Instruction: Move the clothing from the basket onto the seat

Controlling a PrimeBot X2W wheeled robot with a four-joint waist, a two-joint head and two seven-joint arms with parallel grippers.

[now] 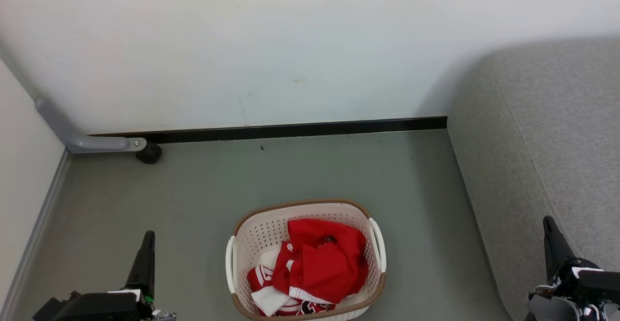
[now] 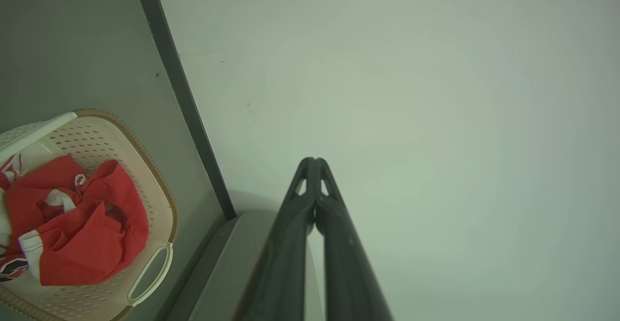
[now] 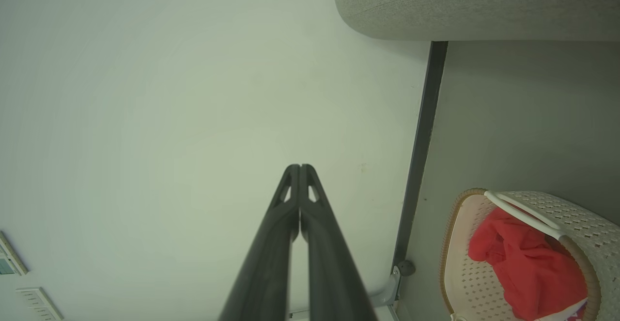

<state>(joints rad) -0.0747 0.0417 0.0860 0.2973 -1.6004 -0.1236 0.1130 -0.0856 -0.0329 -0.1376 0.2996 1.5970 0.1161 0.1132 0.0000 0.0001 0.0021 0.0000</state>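
Two red fabric garments (image 1: 319, 263) lie heaped in the cream-white perforated plastic basket (image 1: 300, 205) on the floor, beside the light grey upholstered seat (image 1: 557, 132). I judge them soft, light and floppy, so I'd pinch the topmost bunched fold. My left gripper (image 1: 148, 236) and right gripper (image 1: 548, 221) hang empty, fingers pressed together.

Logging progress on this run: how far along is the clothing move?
Done: nothing; the clothing lies in the basket on the floor, none on the visible seat. In hand: nothing; the left end effector and right end effector are shut, empty. Left: carry it all over.
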